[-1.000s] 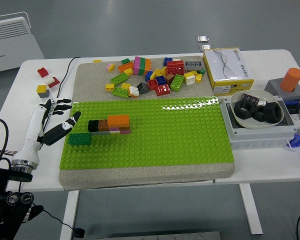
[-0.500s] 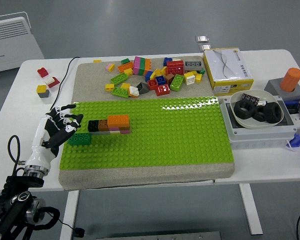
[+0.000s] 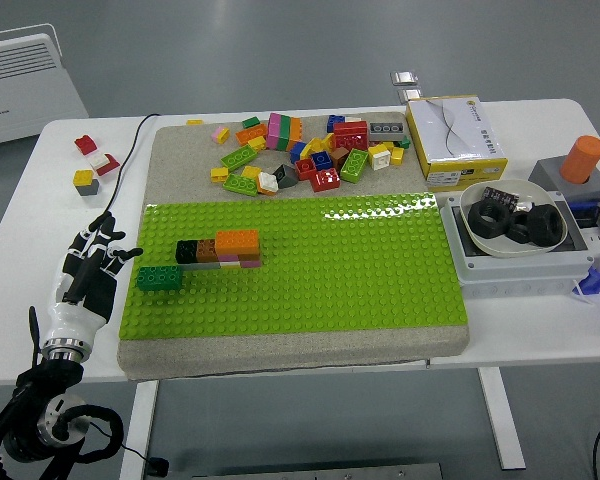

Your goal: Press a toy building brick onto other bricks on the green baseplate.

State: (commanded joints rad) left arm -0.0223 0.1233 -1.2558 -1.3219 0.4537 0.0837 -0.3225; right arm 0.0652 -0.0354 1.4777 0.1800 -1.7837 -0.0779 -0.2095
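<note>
— While the white table (image 3: pixel 40 180) is under review, what lies beside the robot's left hand (image 3: pixel 88 272)?

— To its right, the bright green studded plastic baseplate (image 3: pixel 360 270) on a grey mat (image 3: pixel 180 165).

— The bricks?

— Further right of the hand, an orange-topped row of stacked plastic bricks (image 3: pixel 220 249) stands on the plate. A dark green rectangular plastic brick (image 3: pixel 159 278) sits just beside the hand, apart from that row.

— Hand state?

— Fingers loosely extended, gripping nothing, over the table edge by the plate's left border.
</note>
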